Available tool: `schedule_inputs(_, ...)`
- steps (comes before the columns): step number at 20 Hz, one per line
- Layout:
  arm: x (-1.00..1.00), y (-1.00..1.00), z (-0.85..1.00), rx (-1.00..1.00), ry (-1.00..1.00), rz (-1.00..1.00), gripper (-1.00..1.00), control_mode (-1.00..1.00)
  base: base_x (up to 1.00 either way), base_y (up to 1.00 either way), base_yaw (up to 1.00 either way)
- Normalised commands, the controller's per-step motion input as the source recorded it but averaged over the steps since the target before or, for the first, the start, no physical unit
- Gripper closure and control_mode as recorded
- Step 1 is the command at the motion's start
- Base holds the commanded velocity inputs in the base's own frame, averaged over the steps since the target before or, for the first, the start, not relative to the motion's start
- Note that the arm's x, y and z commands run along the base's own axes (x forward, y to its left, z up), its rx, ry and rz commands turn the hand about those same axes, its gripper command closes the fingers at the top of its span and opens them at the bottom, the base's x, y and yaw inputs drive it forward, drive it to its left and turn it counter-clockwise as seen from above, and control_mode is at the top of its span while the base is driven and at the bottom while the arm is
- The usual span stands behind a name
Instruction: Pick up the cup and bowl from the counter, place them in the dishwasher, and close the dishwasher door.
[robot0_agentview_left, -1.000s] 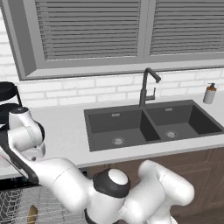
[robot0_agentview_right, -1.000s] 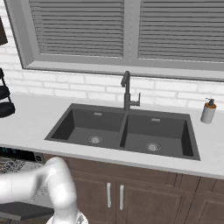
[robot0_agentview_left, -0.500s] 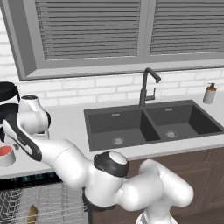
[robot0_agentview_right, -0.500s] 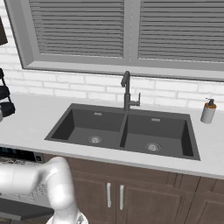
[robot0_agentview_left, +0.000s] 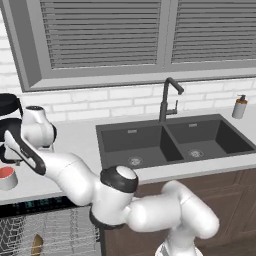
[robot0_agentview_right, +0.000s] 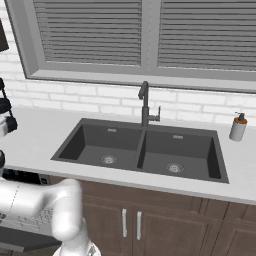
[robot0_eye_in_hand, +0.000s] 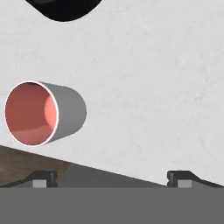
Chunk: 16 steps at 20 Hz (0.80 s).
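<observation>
We saw the cup (robot0_eye_in_hand: 43, 113) standing on the bench (robot0_eye_in_hand: 153, 87) near its front edge, far from the sink (robot0_agentview_left: 170, 142). Our pincer (robot0_eye_in_hand: 111, 177) hung above the bench with its tips wide apart, holding nothing. The cup was off to one side of it. The bowl (robot0_agentview_left: 37, 244) lay in the dishwasher (robot0_agentview_left: 50, 227) rack.

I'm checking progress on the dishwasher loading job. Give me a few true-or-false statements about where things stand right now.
1. The cup stands on the counter. True.
2. The claw grips the cup. False: its jaws are open, with the cup off to one side in the hand view.
3. The dishwasher is closed. False: its wire rack is exposed.
4. A soap dispenser stands beside the sink. True.
5. The cup is blue inside. False: red.
</observation>
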Motion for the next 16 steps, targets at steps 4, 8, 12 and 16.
schedule_inputs(4,0.42,0.39,0.00,0.00,0.00,0.05,-1.00,-1.00,0.00,0.00,0.00)
schedule_inputs(8,0.18,0.46,0.00,0.00,0.00,0.07,-1.00,-1.00,0.00,0.00,0.00)
schedule_inputs(12,0.01,0.42,-0.01,0.00,0.00,0.08,-1.00,-1.00,0.00,0.00,0.00)
schedule_inputs(16,0.00,0.25,-0.06,0.00,0.00,0.04,-1.00,-1.00,0.00,0.00,0.00)
